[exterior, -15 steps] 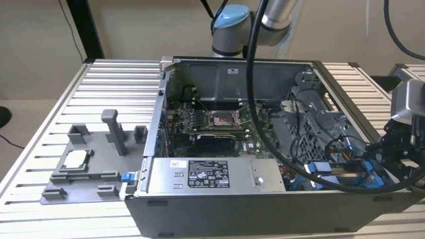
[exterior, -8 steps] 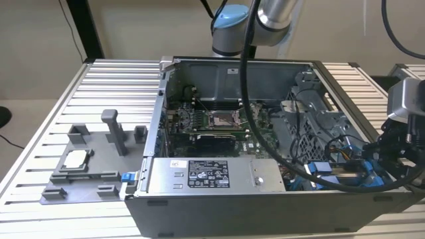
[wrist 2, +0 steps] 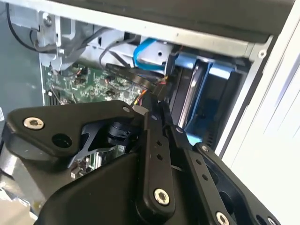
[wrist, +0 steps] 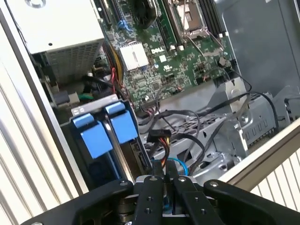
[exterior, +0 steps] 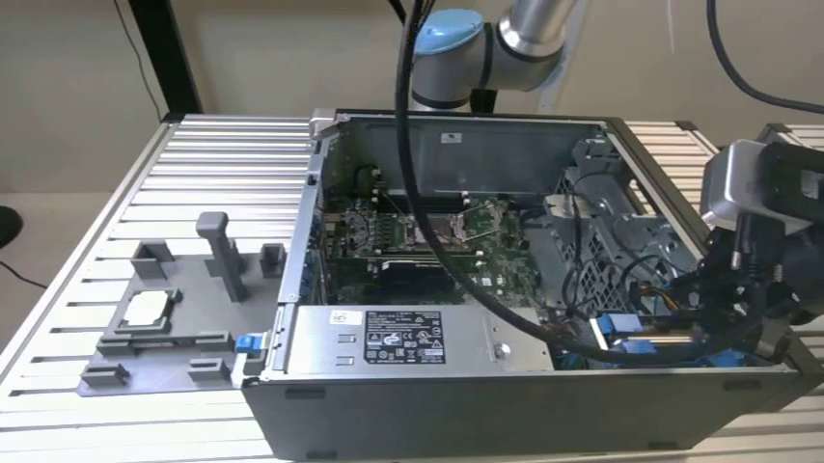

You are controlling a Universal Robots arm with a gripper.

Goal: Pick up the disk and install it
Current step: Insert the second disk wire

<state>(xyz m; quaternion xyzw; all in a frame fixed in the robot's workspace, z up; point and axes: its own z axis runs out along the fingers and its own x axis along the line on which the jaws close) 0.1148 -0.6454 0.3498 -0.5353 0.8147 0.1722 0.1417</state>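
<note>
The gripper (wrist: 164,180) hangs inside the case (exterior: 515,410), at the case's bay corner. Its fingers (wrist 2: 157,122) are drawn together with only a thin slit between them, and nothing is visibly clamped.

Directly past the fingertips, loose cables (wrist: 187,140) cross the case floor: a black bundle with a connector (wrist: 157,138) and a thin blue cable (wrist: 177,164).

- Risk: a fingertip hooks a cable and drags the connector off its plug.
- Cause: the cables lie just beside the closed fingers, with little free room around them.

Just beside the cables, the disk (wrist: 123,127) stands on edge in the bay at the case wall, its blue tabs (wrist: 96,138) facing into the case. In the second wrist view the disk (wrist 2: 191,101) sits inside the bay's blue frame. Full seating cannot be confirmed.

- Risk: the disk stops short of its latch or cocks in the rails.
- Cause: an off-centre push on one tab only.
- Risk: the wrist body strikes the case rim.
- Cause: the arm works low and close to the wall.

Farther into the case lies the motherboard (wrist: 154,70). A slip toward it could scrape components.

Outside the case, well apart, the fixture (exterior: 168,328) carries a small silver chip (exterior: 146,308).
</note>
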